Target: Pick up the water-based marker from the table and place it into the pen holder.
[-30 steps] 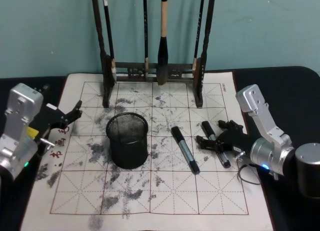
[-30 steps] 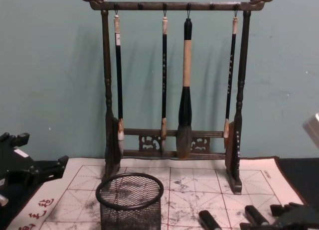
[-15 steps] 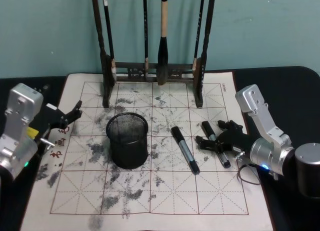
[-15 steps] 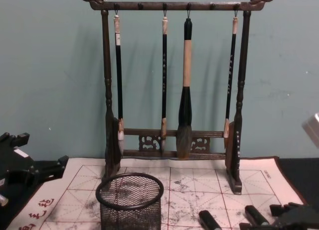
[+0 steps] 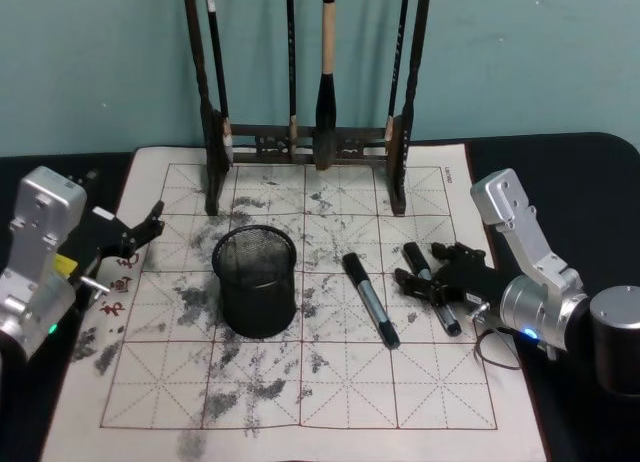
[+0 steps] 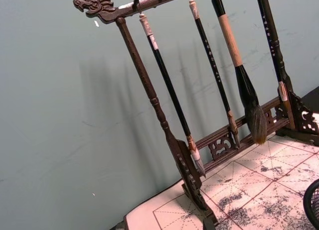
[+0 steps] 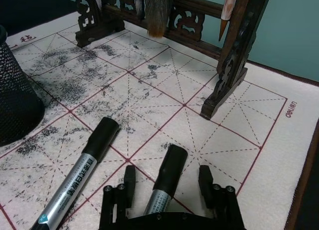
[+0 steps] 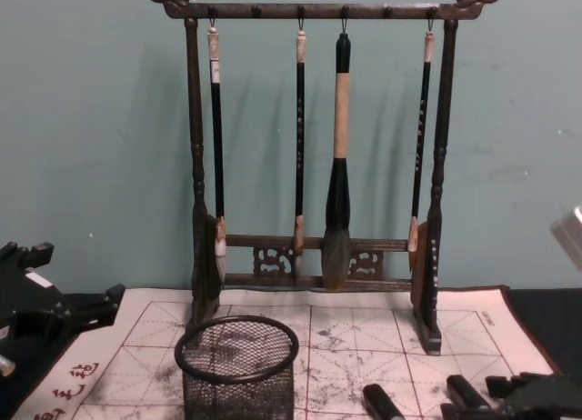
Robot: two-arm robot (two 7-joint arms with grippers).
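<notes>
Straddling the water-based marker (image 7: 169,170) with my right claw (image 7: 167,177), I have both fingers (image 7: 129,182) spread, one on each side of the barrel, with a gap showing on either side. It lies flat on the right part of the felt mat (image 5: 330,382), near the mat's right edge and the black table (image 5: 590,182) beyond. A second marker (image 5: 370,300) lies just to the left, apart from mine. Past it stands the pen holder (image 5: 255,297), a round black wire-mesh cup with a thick rim, upright and well apart. The carved wooden brush rack (image 8: 196,165) stands along the mat's far edge. The mat is white with a red grid and grey ink blots, and "deli" is printed at its corner (image 7: 290,109). Both markers have black caps and grey labels whose print I cannot read. My left gripper (image 5: 140,232) waits at the mat's left edge.
</notes>
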